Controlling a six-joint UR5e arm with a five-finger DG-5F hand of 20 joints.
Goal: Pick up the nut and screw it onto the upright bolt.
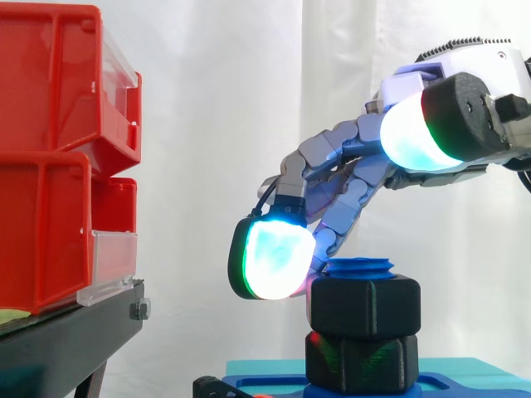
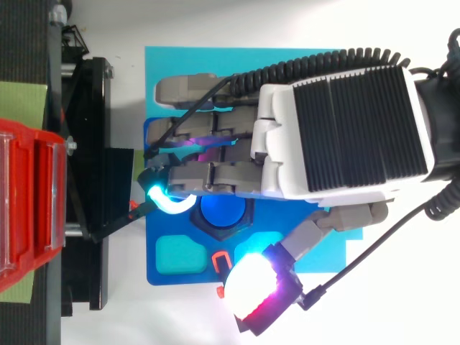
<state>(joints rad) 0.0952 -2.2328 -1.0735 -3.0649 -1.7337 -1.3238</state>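
Note:
A black hex nut (image 1: pixel 365 308) sits on the upright blue bolt (image 1: pixel 361 267), whose threaded top pokes out above it. A second black hex piece (image 1: pixel 361 361) lies beneath it on the blue baseplate (image 1: pixel 274 385). From above, the bolt's round top (image 2: pixel 223 210) shows just below my fingers. My hand (image 1: pixel 348 166) reaches in from the right, its bent fingers arching down over the bolt. A cyan-glowing fingertip (image 1: pixel 274 259) rests against the nut's upper left corner. The white-glowing thumb pad (image 1: pixel 411 133) is raised well above the nut and apart from it.
Red bins (image 1: pixel 58 149) are stacked on a black stand (image 1: pixel 66 340) to the left, close to the fingertips. The baseplate (image 2: pixel 176 277) lies on a teal mat (image 2: pixel 165 72) and has a teal hex recess (image 2: pixel 180 254) beside the bolt.

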